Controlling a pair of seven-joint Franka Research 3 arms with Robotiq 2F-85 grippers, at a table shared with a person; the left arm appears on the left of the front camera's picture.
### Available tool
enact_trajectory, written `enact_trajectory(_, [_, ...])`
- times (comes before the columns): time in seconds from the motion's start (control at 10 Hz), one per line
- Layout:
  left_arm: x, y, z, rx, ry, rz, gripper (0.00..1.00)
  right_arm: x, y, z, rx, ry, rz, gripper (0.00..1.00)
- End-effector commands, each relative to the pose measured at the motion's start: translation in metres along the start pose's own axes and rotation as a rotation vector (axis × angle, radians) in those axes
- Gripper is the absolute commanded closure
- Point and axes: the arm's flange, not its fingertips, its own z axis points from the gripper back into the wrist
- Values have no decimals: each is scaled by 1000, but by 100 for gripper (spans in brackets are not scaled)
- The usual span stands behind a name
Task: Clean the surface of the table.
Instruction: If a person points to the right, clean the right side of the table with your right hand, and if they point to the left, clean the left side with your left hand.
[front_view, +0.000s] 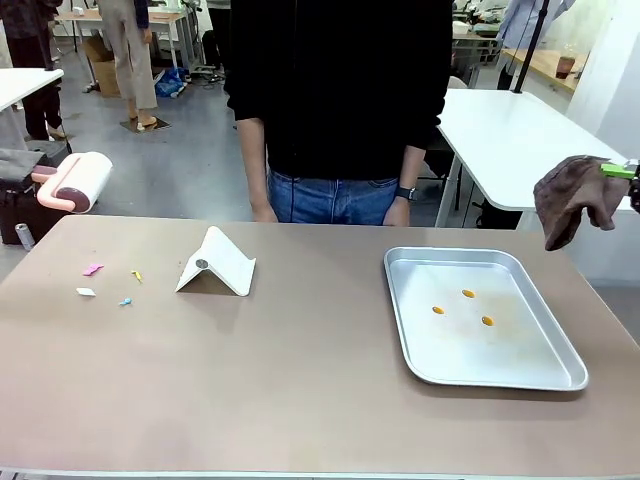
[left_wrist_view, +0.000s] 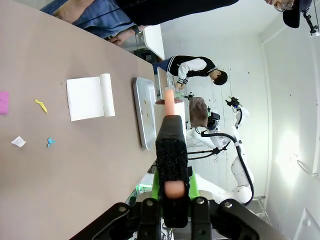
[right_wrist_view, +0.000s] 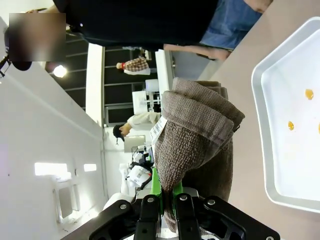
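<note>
The table (front_view: 300, 400) spans the foreground, with a person standing at its far edge. The left gripper (left_wrist_view: 173, 202) is clamped tight on the handle of a lint roller (front_view: 78, 182), held off the far left corner. The right gripper (right_wrist_view: 167, 196) is closed on a brown cloth (front_view: 575, 198) hanging beyond the far right corner. Paper scraps (front_view: 92, 269) lie near the left edge, with a folded white card (front_view: 220, 262) beside them. A metal tray (front_view: 505, 350) with orange spots (front_view: 468, 293) sits near the right edge.
</note>
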Motion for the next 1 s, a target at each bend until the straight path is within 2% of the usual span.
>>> enact_trajectory(0.0, [-4,-6,-1,-3,-1,12,95,-1,1,1,11,8,-14,100])
enact_trajectory(0.9, [-4,-6,-1,-3,-1,12,95,-1,1,1,11,8,-14,100])
